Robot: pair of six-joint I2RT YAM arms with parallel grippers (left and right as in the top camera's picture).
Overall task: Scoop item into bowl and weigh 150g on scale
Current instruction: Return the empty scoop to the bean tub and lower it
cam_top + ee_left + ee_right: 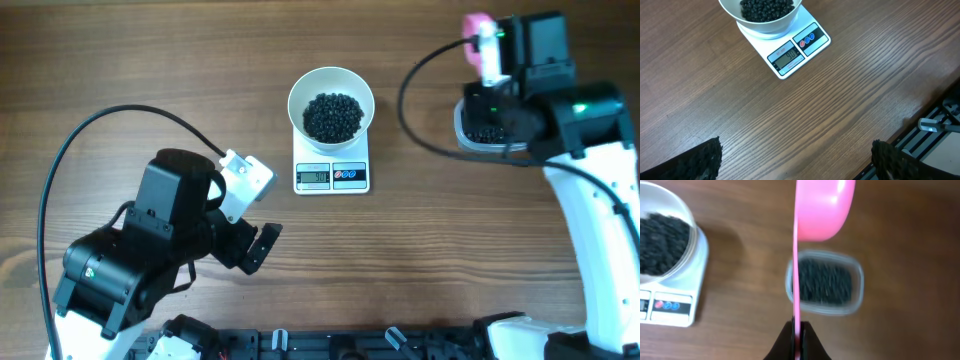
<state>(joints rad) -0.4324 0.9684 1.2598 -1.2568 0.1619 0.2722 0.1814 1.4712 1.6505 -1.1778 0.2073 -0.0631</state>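
Right gripper (797, 336) pressed shut on the thin handle of a pink scoop (824, 207), pinch at the very handle end. Scoop long axis runs straight away from the gripper, cup end farthest out, cup turned sideways to the wrist camera; can't tell if it carries any load. Directly under the scoop: clear plastic tub (824, 282) of black beans (825, 284), near the far-right corner of the table, so the scoop hangs above the supply, apart from it. Key relation: white bowl (331, 103) lies to the robot's left of the scoop, across a stretch of bare wood, at mid-table toward the far edge. Bowl sits on the white digital scale (331, 175), display facing the front edge. Bowl already holds a dark heap of beans. Right arm has the tool and is the one to make the leftward carry. Left gripper (796, 145) spread wide, empty, near the front-left, well apart from the scale. Brown wooden table (150, 60), black rail (330, 345) along the front edge.
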